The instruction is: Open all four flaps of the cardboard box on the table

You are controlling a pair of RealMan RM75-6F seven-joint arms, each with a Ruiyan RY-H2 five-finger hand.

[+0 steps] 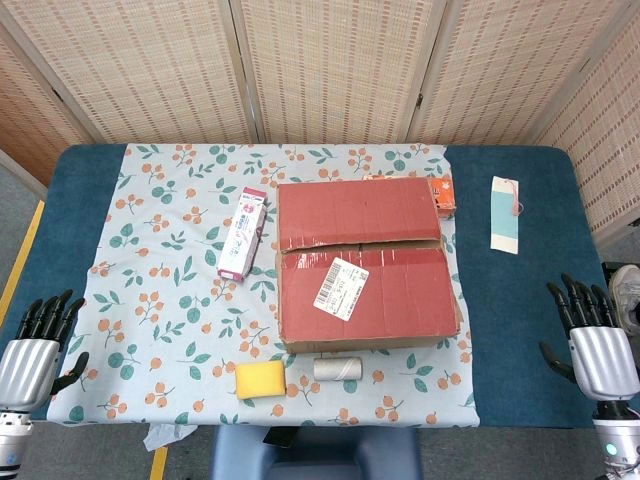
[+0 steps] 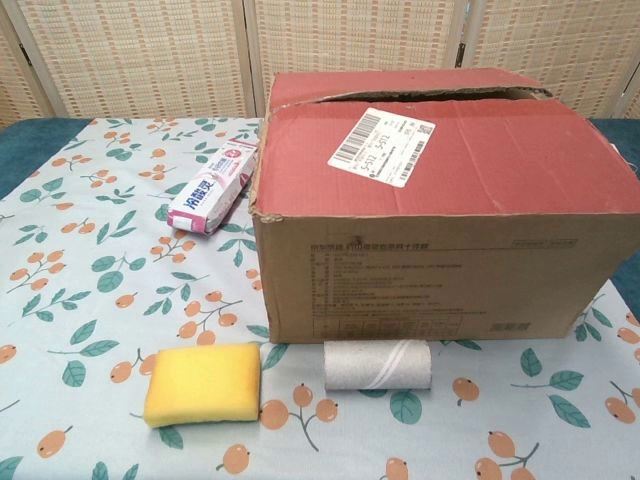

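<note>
Two stiff, light top flaps on the cardboard box (image 1: 365, 262) lie closed; my left hand (image 1: 35, 345) and right hand (image 1: 592, 340), fingers spread and empty, flank it, so I would lift at the centre seam.

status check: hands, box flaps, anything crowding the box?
Left hand and right hand open, off the cardboard box. Top flaps closed. Sponge and roll close in front.

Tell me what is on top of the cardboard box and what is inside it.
On the cardboard box, a white shipping label is stuck to the near top flap. Both top flaps are closed, meeting at a slightly gaping seam, so the inside is hidden.
</note>
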